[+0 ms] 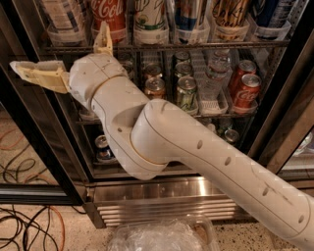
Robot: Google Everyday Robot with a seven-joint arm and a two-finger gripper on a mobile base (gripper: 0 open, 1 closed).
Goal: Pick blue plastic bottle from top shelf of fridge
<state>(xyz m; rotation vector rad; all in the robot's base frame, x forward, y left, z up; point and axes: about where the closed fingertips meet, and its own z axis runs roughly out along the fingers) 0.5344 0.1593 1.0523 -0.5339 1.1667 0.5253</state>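
The gripper (58, 45), fingers spread wide, hangs at the left of the fridge (162, 191) opening. At 12 o'clock the top shelf (196, 45) rail and close-packed bottles (149, 17) bar entry. At 9 o'clock stands the black door frame (59, 157), and cans (186, 93) crowd 3 o'clock.

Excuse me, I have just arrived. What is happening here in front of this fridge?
A white robot arm reaches toward the open fridge. Its end effector is at the left, about level with the top shelf, with its fingers spread wide and holding nothing. The blue plastic bottle, the one with the pale label, stands at the left end of that shelf, not yet grasped. Rows of cans fill the racks below.
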